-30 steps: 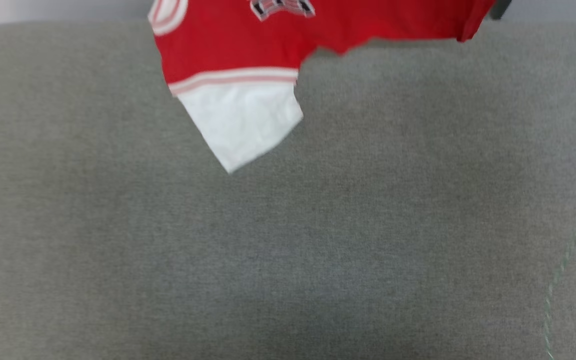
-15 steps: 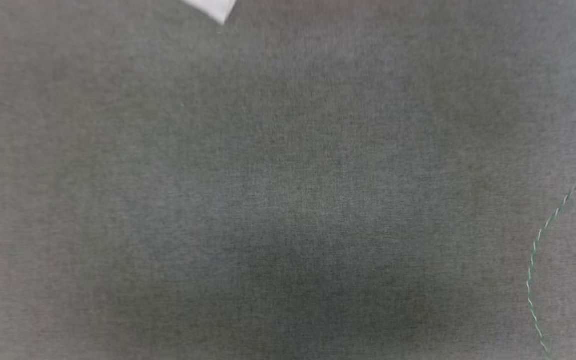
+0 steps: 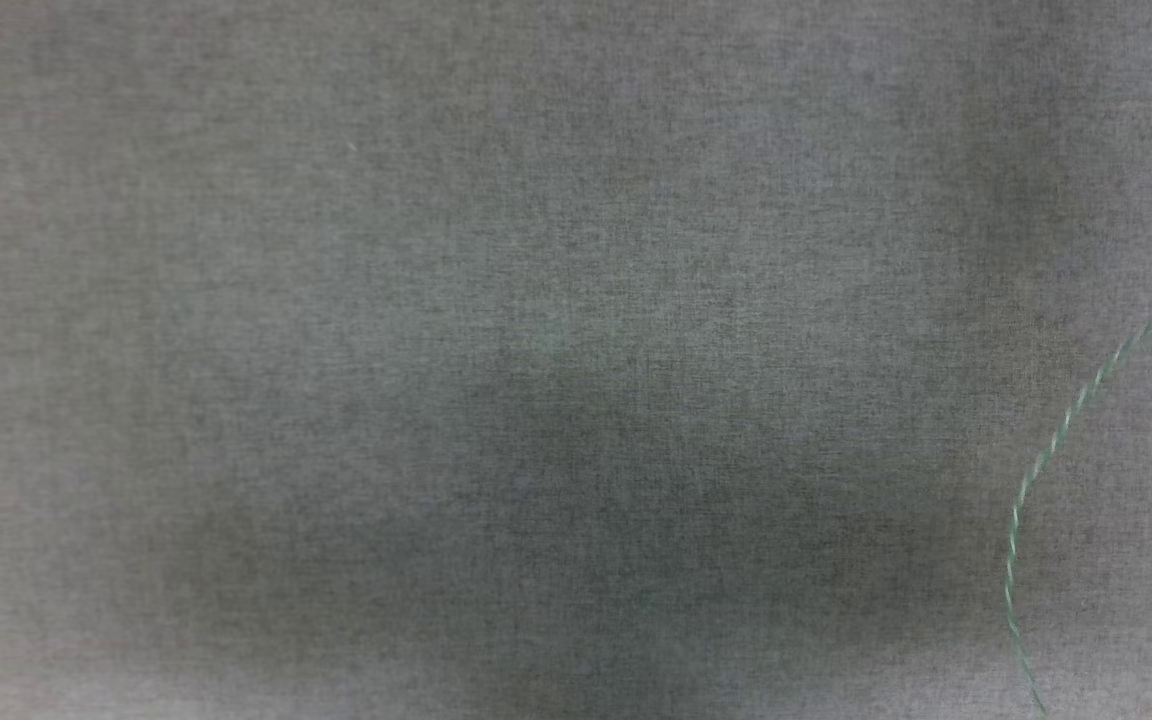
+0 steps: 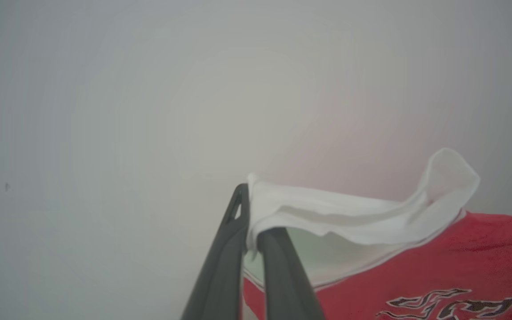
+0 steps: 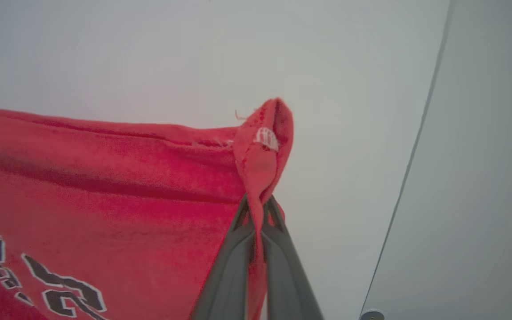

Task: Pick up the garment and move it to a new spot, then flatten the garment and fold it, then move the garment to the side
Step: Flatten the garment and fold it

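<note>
The garment (image 4: 416, 275) is a red jersey with a white sleeve (image 4: 349, 213) and black-and-white lettering. It hangs in the air in front of a pale wall, stretched between both grippers. In the left wrist view my left gripper (image 4: 254, 220) is shut on the bunched edge of the white sleeve. In the right wrist view my right gripper (image 5: 258, 209) is shut on a folded red edge of the garment (image 5: 105, 178), which spreads away to the left. The head view looks down at the surface below, with the garment out of that view.
A grey cloth-covered surface (image 3: 436, 300) spreads across the head view, with a soft shadow at its lower middle. A thin green thread (image 3: 1056, 440) curves over it at the right. A wall seam (image 5: 416, 133) runs down the right wrist view.
The garment has risen out of the top of the head view: first its red body and white sleeve, then the last sleeve corner. The view itself has shifted a little, judging by the thread.
</note>
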Robot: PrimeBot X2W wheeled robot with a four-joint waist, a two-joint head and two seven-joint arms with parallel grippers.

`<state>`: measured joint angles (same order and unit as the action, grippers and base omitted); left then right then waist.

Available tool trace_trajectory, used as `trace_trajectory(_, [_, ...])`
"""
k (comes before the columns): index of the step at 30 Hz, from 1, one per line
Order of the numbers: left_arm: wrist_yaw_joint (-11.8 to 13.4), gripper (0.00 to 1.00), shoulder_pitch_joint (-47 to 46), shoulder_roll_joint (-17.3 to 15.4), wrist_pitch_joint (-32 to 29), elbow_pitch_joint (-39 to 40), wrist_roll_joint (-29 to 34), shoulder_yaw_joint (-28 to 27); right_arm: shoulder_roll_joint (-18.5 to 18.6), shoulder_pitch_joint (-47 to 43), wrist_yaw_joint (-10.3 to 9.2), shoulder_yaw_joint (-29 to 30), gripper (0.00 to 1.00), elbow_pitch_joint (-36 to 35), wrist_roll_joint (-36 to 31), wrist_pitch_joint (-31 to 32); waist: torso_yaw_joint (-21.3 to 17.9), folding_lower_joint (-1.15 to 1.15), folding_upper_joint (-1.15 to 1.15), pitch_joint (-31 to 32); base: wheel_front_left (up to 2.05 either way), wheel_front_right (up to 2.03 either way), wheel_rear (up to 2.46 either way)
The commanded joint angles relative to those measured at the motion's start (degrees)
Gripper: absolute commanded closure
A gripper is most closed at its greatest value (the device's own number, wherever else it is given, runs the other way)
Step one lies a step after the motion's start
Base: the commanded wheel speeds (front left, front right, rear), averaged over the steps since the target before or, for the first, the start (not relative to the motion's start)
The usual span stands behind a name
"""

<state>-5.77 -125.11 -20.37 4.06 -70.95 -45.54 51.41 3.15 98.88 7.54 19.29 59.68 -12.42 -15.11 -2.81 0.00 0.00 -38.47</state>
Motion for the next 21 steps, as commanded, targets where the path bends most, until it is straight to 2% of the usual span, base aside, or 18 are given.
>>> trace_trajectory(1, [-0.4,1.0,1.7,0.0,0.3,-0.3,-0.5,-0.2,-0.1,-1.0,-0.1,-0.8,1.0,0.5,0.5,0.0,1.1,0.0,0.0,2.1,0.0,0.0,0.0])
trace_trajectory(4, [-1.2,1.0,6.2,-0.1,-0.3,-0.9,-1.0,0.8,-0.2,-3.3,-0.1,-3.7,1.0,4.0,1.5,0.0,1.7,0.0,0.0,5.7,0.0,0.0,0.0])
trace_trajectory(12, [-1.7,1.0,23.9,-1.4,-3.8,0.2,-5.3,2.0,-0.3,-13.2,-0.1,-13.0,1.0,12.7,9.8,0.8,3.1,0.0,0.0,18.9,0.0,0.0,0.0])
trace_trajectory(17, [-1.7,1.0,36.6,-4.7,-5.3,4.8,-9.2,2.6,-0.3,-22.2,-0.11,-20.9,1.0,13.7,18.8,5.2,3.9,0.0,0.0,25.2,0.0,0.0,0.0])
trace_trajectory(21, [-1.7,1.0,47.2,-7.3,-4.7,8.8,-12.0,2.3,-0.2,-31.1,-0.11,-29.3,1.0,10.1,26.7,10.1,4.4,0.0,0.0,28.7,0.0,0.0,0.0])
